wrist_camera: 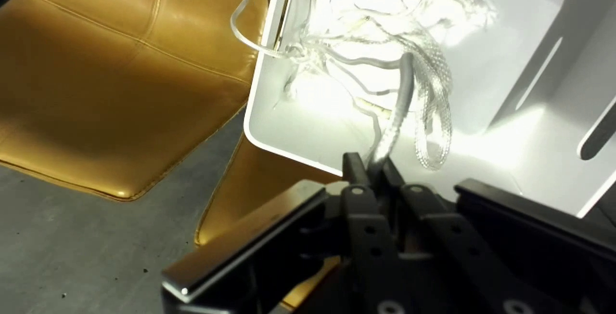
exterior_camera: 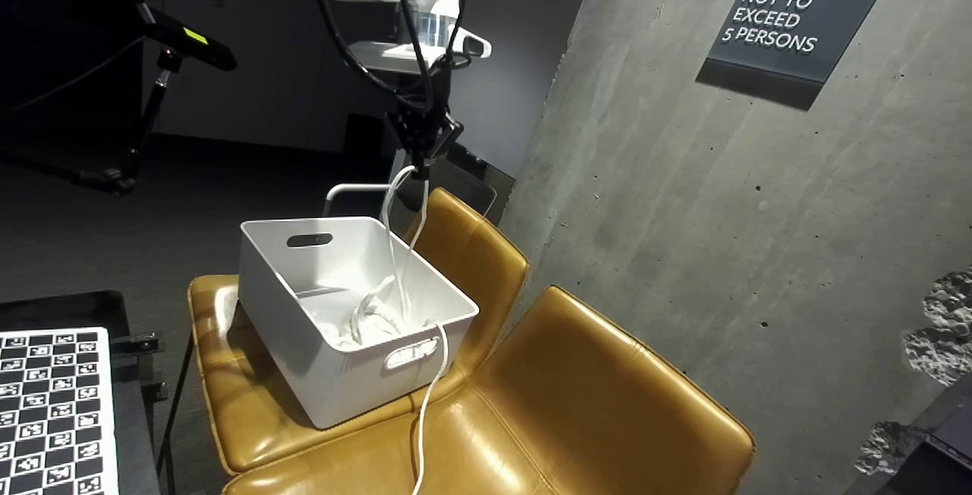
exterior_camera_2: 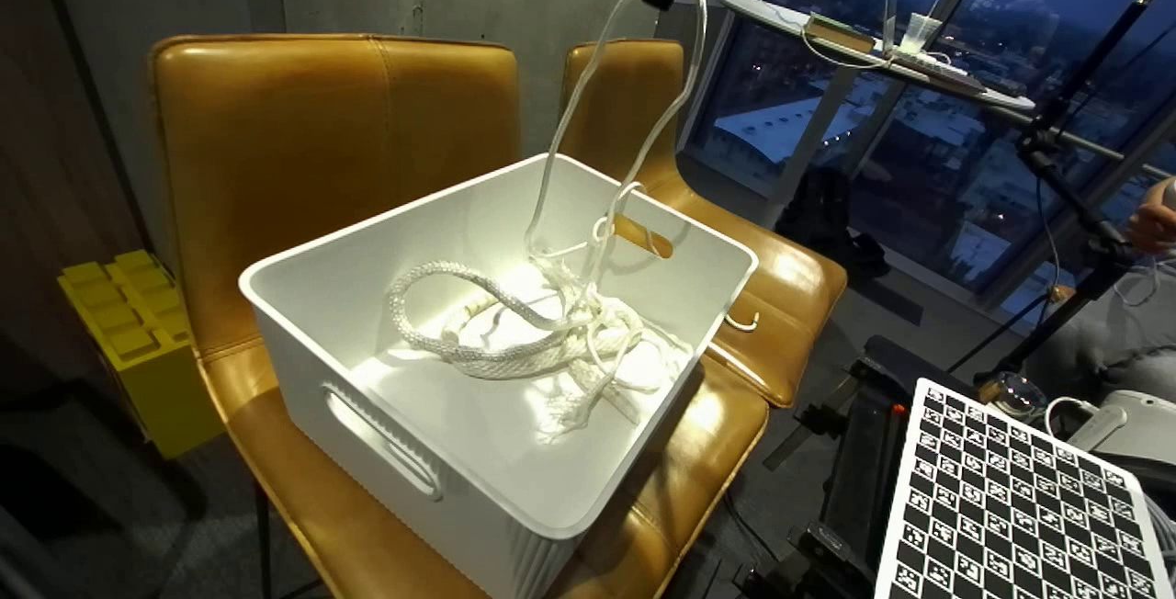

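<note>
Big gray wall [exterior_camera: 653, 199], shiny brown chairs [exterior_camera: 615, 404], white box [exterior_camera: 281, 320] on one, dark sign [exterior_camera: 797, 20] reading "MAXIMUM OCCUPANCY NOT TO EXCEED 5 PERSONS", checkered board [exterior_camera_2: 1020, 498] nearby, black tool [wrist_camera: 373, 165] above box, pinching white cord [wrist_camera: 406, 83] hanging into box

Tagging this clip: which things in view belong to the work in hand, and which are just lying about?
Seem part of it: fingers, closed on a white cord; white bin below; tangled rope inside it.

Seem unrelated: checkered board; yellow block; wall sign.
</note>
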Controlling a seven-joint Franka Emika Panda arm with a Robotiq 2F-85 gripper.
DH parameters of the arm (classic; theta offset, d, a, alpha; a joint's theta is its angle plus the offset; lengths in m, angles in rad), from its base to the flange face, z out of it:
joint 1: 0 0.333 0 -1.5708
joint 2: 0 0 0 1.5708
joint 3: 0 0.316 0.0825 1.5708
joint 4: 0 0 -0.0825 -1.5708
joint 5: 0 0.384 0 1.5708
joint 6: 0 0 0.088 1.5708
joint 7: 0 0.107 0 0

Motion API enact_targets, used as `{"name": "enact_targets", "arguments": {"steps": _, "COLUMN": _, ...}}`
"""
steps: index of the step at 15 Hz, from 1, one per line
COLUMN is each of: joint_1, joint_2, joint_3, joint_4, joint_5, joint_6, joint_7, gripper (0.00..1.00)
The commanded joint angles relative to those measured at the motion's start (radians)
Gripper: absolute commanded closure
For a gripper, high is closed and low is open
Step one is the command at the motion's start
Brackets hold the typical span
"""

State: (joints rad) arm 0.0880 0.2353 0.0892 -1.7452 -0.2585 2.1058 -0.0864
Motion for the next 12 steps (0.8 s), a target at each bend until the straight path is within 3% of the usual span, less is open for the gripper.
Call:
{"name": "enact_targets", "arguments": {"steps": 1, "joint_1": 0.002, "joint_2": -0.039, "joint_3": -0.008, "joint_4": -0.077, "joint_5": 0.003, "joint_6": 0.034, "joint_7": -0.006, "gripper": 0.57}}
{"name": "enact_targets", "arguments": {"steps": 5, "joint_1": -0.034, "joint_2": -0.08, "joint_3": -0.025, "joint_4": -0.186, "joint_5": 0.024, "joint_6": 0.085, "joint_7": -0.042, "gripper": 0.28}}
{"name": "enact_targets", "arguments": {"steps": 8, "joint_1": -0.094, "joint_2": -0.095, "joint_3": -0.054, "joint_4": -0.244, "joint_5": 0.084, "joint_6": 0.098, "joint_7": -0.155, "gripper": 0.06}}
{"name": "enact_targets", "arguments": {"steps": 9, "joint_1": -0.121, "joint_2": -0.089, "joint_3": -0.069, "joint_4": -0.252, "joint_5": 0.108, "joint_6": 0.109, "joint_7": -0.203, "gripper": 0.01}}
{"name": "enact_targets", "arguments": {"steps": 12, "joint_1": -0.187, "joint_2": -0.073, "joint_3": -0.11, "joint_4": -0.265, "joint_5": 0.177, "joint_6": 0.143, "joint_7": -0.296, "gripper": 0.0}}
